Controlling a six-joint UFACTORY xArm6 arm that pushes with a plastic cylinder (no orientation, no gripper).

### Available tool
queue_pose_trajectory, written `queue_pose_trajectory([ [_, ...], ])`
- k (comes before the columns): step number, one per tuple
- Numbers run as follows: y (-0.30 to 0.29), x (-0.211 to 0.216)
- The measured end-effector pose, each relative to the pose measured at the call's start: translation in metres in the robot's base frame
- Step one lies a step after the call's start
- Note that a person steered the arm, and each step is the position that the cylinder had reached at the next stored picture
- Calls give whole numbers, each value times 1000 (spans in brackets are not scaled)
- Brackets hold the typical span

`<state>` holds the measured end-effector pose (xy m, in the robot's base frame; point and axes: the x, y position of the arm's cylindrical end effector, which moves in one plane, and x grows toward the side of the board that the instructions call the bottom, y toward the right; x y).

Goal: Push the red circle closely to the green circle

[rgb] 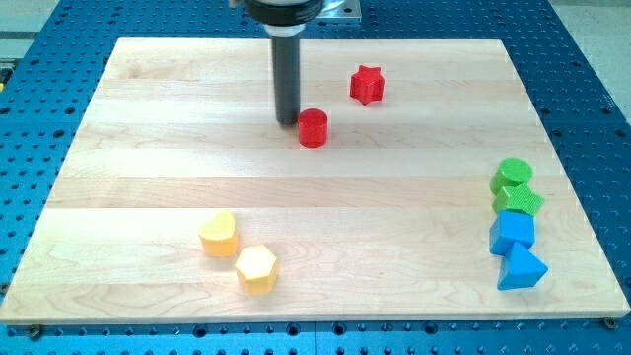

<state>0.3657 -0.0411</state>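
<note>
The rod's tip (pixel 288 121) sits on the wooden board (pixel 177 148) just beside the red circle (pixel 313 128), at about its ten o'clock. Whether the two are touching or a hair apart I cannot tell from here. There are no jaws to speak of; the tool is a plain dark rod, and it grips nothing.

The red circle stands a little above the middle of the board. The green circle (pixel 513 174) is well apart from it, near the board's right edge, roughly at the red one's four o'clock. It heads a tight column: a second green block (pixel 520 201), a star, touches it below, then a blue cube (pixel 513 232) and a blue triangle (pixel 521 267).

The tip looks well placed, since it sits nearly opposite the way the circle has to go. I'd push steadily toward four o'clock and keep the tip behind the circle's centre, because a round block slips sideways off a rod easily. If it drifts, step round and correct. Slowing near the end seems wise, so the green column isn't knocked apart.

The red star (pixel 367 85) at one o'clock and the yellow heart (pixel 218 234) and yellow hexagon (pixel 256 268) at seven o'clock lie off that path.
</note>
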Motion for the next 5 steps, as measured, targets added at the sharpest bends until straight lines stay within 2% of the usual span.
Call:
queue_pose_trajectory([
  [1, 18, 30],
  [2, 95, 41],
  [3, 148, 59],
  [4, 126, 28],
  [5, 162, 29],
])
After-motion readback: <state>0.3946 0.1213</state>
